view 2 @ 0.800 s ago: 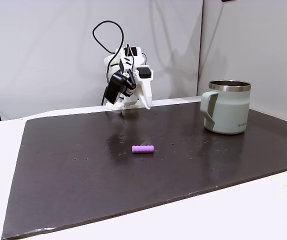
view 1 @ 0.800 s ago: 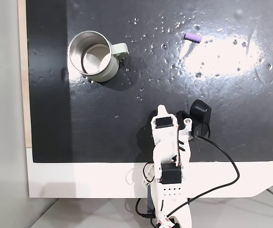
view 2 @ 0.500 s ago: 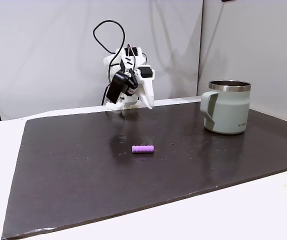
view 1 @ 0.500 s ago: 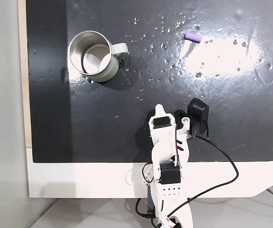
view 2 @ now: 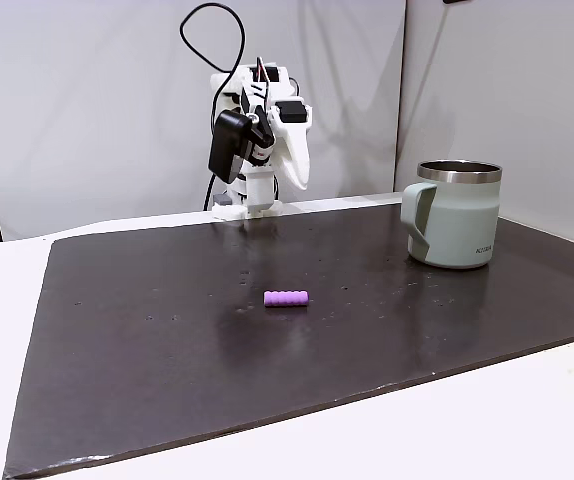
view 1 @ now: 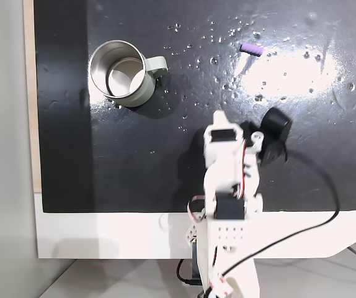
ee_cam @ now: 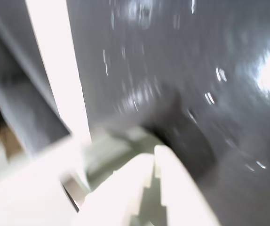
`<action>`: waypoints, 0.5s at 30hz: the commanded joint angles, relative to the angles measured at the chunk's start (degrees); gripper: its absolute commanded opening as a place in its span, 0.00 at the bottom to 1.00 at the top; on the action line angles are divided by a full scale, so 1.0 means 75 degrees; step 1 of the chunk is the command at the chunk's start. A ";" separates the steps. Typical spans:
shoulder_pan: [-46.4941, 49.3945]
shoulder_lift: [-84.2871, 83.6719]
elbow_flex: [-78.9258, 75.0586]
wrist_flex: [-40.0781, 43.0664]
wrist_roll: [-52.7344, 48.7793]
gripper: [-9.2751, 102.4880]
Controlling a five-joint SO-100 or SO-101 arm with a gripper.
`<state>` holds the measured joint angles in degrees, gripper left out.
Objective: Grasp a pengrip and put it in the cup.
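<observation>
The pengrip is a tiny purple tube lying on the dark mat, far right of the cup in one fixed view and mid-mat in the other. The cup is a sage-green mug with a shiny metal inside, standing upright with its handle toward the mat's middle. My gripper hangs raised over the mat, in from its back edge, pointing down, well away from both. In the blurred wrist view its white fingers meet at the tips with nothing between them.
A black camera on a cable rides beside the wrist. The dark mat lies on a white table. A pale wall stands close behind the arm.
The arm has lifted off its low folded pose and reached a little farther over the mat, carrying the black camera up with it. Pengrip and cup have not moved.
</observation>
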<state>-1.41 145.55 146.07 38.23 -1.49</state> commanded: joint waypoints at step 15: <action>-0.0270 -0.6855 -0.5086 -0.0211 0.2871 0.08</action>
<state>-2.20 96.94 117.77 33.31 16.35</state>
